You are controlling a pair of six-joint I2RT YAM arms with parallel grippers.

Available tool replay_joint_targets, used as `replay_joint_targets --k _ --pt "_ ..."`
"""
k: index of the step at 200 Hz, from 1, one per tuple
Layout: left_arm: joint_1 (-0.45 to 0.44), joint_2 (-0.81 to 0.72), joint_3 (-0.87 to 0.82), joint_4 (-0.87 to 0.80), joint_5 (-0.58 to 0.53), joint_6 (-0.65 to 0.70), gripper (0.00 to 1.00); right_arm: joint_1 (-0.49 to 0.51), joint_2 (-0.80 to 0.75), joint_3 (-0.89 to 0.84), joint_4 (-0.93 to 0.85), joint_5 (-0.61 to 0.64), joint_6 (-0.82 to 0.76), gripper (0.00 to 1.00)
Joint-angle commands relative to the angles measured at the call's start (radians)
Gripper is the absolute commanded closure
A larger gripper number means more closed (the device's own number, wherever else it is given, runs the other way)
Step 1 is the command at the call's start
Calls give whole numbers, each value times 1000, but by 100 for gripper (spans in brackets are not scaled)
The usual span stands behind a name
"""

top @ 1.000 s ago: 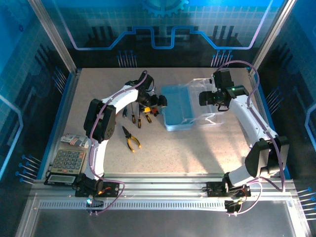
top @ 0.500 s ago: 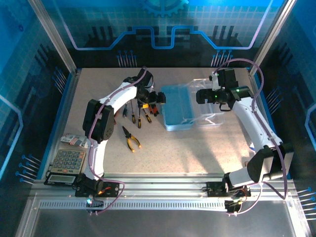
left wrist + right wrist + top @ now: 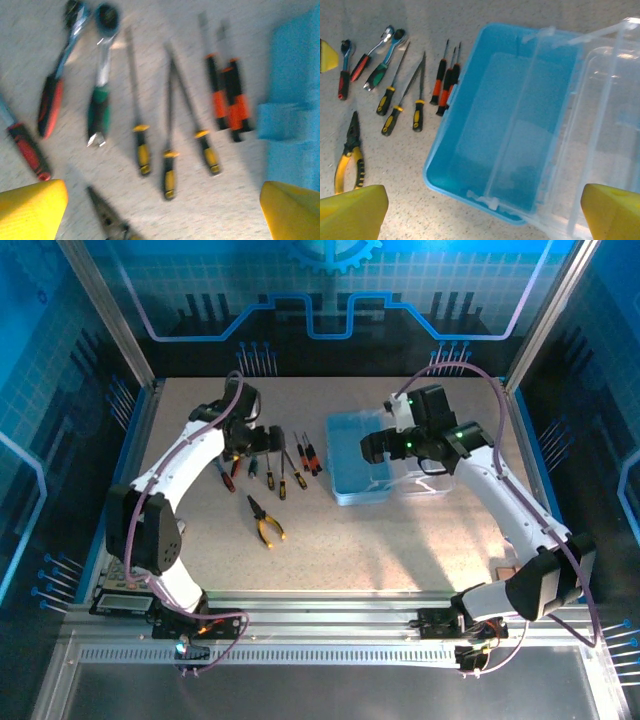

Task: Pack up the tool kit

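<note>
Packing stands at its very beginning, in my judgement. The tool kit box (image 3: 490,125) lies on the table (image 3: 400,540), right of the middle. Its clear lid (image 3: 610,115) is folded out to the right, and the blue inside is bare: no tool is in it. So the opening is done, and all the loading and the closing are left.

The tools lie in a row on the table, just left of the box. I count three small screwdrivers with orange handles (image 3: 440,77) nearest to the box. Next are three screwdrivers with yellow-and-black handles (image 3: 385,101), then three wrench-like tools (image 3: 377,75), two with a red handle and one with a green one. One pair of yellow-handled pliers (image 3: 349,160) lies apart, nearer to the arms. That makes ten pieces.

The left gripper (image 3: 250,438) hovers above the tool row with jaws wide and holds nothing. The right gripper (image 3: 375,445) hangs over the box, also wide and without load.
</note>
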Motion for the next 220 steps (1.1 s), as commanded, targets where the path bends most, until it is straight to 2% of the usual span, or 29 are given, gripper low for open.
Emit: replay_joint_targets --k 1,20,52,77,107,165,196,220 --pt "8 -59 -116 -21 -26 -65 1 21 -21 -38 38 -36 40 0" --pt "-7 -157 -275 33 30 -152 1 36 -27 -53 36 -35 54 0" --pt "-51 -338 -526 107 14 -309 3 52 -52 -90 35 -43 43 0" --pt "-60 -387 -639 176 21 -366 10 53 -54 -126 52 -68 37 0" --pt "-65 -340 -639 238 20 -387 15 57 -43 -119 39 -98 21 0" --pt "-65 -137 -519 265 50 -404 20 60 0 -6 -93 -121 3 0" --pt "-65 -92 -548 290 17 -403 27 59 -23 -64 -55 -123 -9 0" --pt "-65 -28 -531 288 0 -378 37 59 -34 -138 3 -122 -1 0"
